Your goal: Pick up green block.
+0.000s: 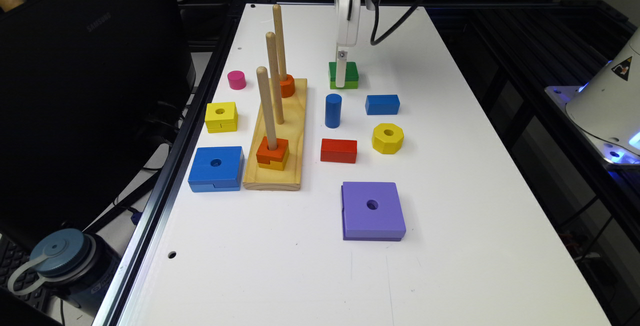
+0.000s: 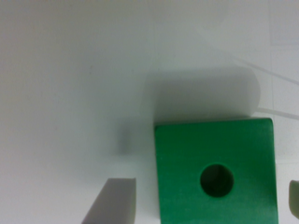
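Readable: "SAMSUNG", faint, on the back of the black monitor (image 1: 95, 22). Also a black-and-yellow warning triangle sticker (image 1: 622, 68) on the white robot base (image 1: 607, 103); symbol too small to make out.

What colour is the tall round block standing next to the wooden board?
Blue. The round block shows best in the exterior view.

Bench (image 1: 450, 246): white, black-edged.
On it: green block (image 1: 351, 73) — pink cylinder (image 1: 236, 79), yellow square block (image 1: 221, 116), wooden peg base (image 1: 295, 131), purple square block (image 1: 373, 211).
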Motion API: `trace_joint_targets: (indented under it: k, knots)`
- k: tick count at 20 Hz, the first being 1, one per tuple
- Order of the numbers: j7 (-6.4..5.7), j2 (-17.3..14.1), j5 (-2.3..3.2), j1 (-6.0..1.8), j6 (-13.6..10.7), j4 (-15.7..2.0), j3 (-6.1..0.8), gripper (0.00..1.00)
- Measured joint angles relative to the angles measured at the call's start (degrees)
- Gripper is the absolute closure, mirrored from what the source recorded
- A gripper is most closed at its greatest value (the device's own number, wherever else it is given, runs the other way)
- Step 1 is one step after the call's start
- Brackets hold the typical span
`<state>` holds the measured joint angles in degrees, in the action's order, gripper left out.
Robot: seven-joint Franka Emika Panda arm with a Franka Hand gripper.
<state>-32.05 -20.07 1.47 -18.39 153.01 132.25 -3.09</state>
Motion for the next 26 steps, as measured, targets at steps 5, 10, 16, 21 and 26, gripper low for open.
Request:
trace_joint_targets:
  k: [5, 10, 16, 21, 26]
  knots:
    - [0.0, 0.0, 0.0, 0.0, 0.0, -0.02, -0.01, 0.0]
    - [0.0, 0.0, 0.0, 0.0, 0.0, -0.02, -0.01, 0.0]
    - [0.0, -1.14, 0.01, 0.0, 0.52, 0.03, -0.01, 0.0]
    - [0.0, -3.08, 0.26, -0.04, 2.59, -0.18, 0.04, 0.0]
    - [0.0, -3.09, 0.26, -0.04, 2.59, -0.19, 0.04, 0.0]
